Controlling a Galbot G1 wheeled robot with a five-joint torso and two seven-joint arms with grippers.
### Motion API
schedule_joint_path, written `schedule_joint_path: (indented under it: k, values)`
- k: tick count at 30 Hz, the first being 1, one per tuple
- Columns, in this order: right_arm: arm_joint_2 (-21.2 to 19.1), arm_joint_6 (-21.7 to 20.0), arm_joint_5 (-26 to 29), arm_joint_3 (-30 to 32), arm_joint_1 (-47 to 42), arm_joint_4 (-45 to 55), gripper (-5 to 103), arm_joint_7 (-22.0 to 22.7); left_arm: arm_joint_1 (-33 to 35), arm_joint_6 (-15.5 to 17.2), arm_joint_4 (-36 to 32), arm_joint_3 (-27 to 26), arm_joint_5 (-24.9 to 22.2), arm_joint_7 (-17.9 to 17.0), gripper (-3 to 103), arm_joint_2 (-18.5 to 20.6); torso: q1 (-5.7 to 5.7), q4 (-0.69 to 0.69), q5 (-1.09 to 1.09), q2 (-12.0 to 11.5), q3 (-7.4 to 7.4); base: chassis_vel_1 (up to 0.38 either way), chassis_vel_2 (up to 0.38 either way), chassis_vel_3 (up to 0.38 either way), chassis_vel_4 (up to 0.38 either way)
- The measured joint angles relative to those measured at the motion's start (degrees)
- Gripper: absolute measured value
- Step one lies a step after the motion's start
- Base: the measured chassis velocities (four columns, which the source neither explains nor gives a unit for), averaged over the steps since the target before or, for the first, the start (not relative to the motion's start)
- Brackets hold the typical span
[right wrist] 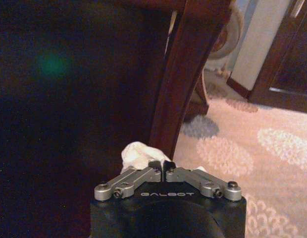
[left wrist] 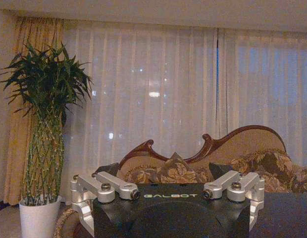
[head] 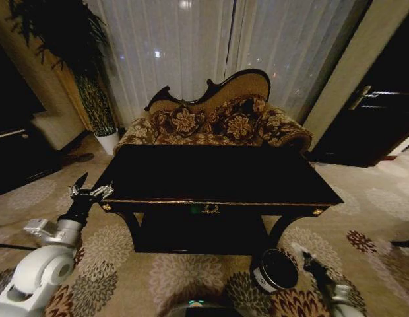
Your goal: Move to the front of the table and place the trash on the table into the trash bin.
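Observation:
The dark glossy table (head: 218, 175) with gold trim stands straight ahead, in front of the floral sofa. On the carpet by its front right leg sits the round dark trash bin (head: 276, 269). My right gripper (head: 309, 261) hangs low just right of the bin. In the right wrist view the right gripper (right wrist: 166, 167) is shut on a white paper wad (right wrist: 136, 152), a piece of the trash, with the table's curved leg (right wrist: 180, 74) close ahead. My left gripper (head: 89, 190) is open and holds nothing, raised beside the table's left end; its left wrist view (left wrist: 166, 171) looks across the tabletop toward the sofa.
A floral sofa (head: 218, 122) stands behind the table before white curtains. A tall plant in a white pot (head: 107, 140) is at the back left. A dark door (head: 376, 119) is at the right. Patterned carpet lies open on both sides of the table.

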Motion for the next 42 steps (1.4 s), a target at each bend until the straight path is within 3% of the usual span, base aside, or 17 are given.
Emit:
schedule_joint_path:
  k: [7, 17, 20, 23, 27, 29, 32, 34, 35, 38, 40, 42]
  values:
    - [0.93, 1.06, -1.35, -4.38, 7.32, -11.32, 0, -0.18, 0.0, 0.0, 0.0, 0.0, 0.0, 0.0, 100, 0.0, 0.0, 0.0, -0.01, 0.0, 0.0, 0.0, 0.0, 0.0, 0.0]
    - [1.05, 1.36, -1.23, -7.06, 11.32, -17.11, -2, -0.57, 0.0, 0.0, 0.0, 0.0, 0.0, 0.0, 100, 0.0, 0.0, 0.01, -0.01, 0.0, 0.0, 0.0, 0.0, 0.0, 0.0]
    - [1.05, 1.0, -0.86, -7.17, 11.39, -17.66, 14, -0.58, 0.0, 0.0, 0.0, 0.0, 0.0, 0.0, 100, 0.0, 0.0, -0.01, -0.01, 0.0, 0.0, 0.0, 0.0, 0.0, 0.0]
    - [1.08, 0.85, -0.7, -7.17, 11.44, -17.9, 19, -0.52, 0.0, 0.0, 0.0, 0.0, 0.0, 0.0, 100, 0.0, 0.0, 0.0, -0.01, 0.0, 0.0, 0.0, 0.0, 0.0, 0.0]
    - [1.11, 0.76, -0.69, -7.16, 11.59, -18.22, 40, -0.34, 0.0, 0.0, 0.0, 0.0, 0.0, 0.0, 100, 0.0, 0.0, 0.0, -0.01, 0.0, 0.0, 0.0, 0.0, 0.0, 0.0]
    - [1.14, 0.76, -0.69, -7.16, 11.58, -18.17, 40, -0.32, 0.0, 0.0, 0.0, 0.0, 0.0, 0.0, 100, 0.0, 0.0, 0.0, -0.01, 0.0, 0.0, 0.0, 0.0, 0.0, 0.0]
    - [1.56, 0.7, -0.69, -7.12, 11.5, -17.85, 57, -0.15, 0.0, 0.0, 0.0, 0.0, 0.0, 0.0, 100, 0.0, 0.0, 0.0, 0.0, 0.0, 0.0, 0.0, 0.0, 0.0, 0.0]
    - [1.58, 0.7, -0.69, -7.05, 11.42, -17.74, 57, -0.1, 0.0, 0.0, 0.0, 0.0, 0.0, 0.0, 100, 0.0, 0.0, 0.0, 0.0, 0.0, 0.0, 0.0, 0.0, 0.0, 0.0]
    - [1.61, 0.69, -0.69, -6.78, 11.09, -17.33, 63, 0.0, 0.0, 0.0, 0.0, 0.0, 0.0, 0.0, 100, 0.0, 0.0, 0.01, 0.0, 0.0, 0.0, 0.0, 0.0, 0.0, 0.0]
    - [1.57, 0.64, 0.8, -4.12, 7.84, -12.81, 79, 0.19, 0.0, 0.0, 0.0, 0.0, 0.0, 0.0, 100, 0.0, 0.0, 0.0, 0.0, 0.0, 0.0, 0.0, 0.0, 0.0, 0.0]
    - [1.53, 0.56, 1.24, -3.43, 6.9, -11.54, 79, 0.19, 0.0, 0.0, 0.0, 0.0, 0.0, 0.0, 100, 0.0, 0.0, 0.01, 0.0, 0.0, 0.0, 0.0, 0.0, 0.0, 0.0]
    - [1.84, 0.23, 3.16, 1.46, 2.11, -5.7, 95, -0.15, 0.0, 0.0, 0.0, 0.0, 0.0, 0.0, 100, 0.0, 0.0, 0.0, -0.02, 0.01, -0.01, 0.0, 0.0, 0.0, 0.0]
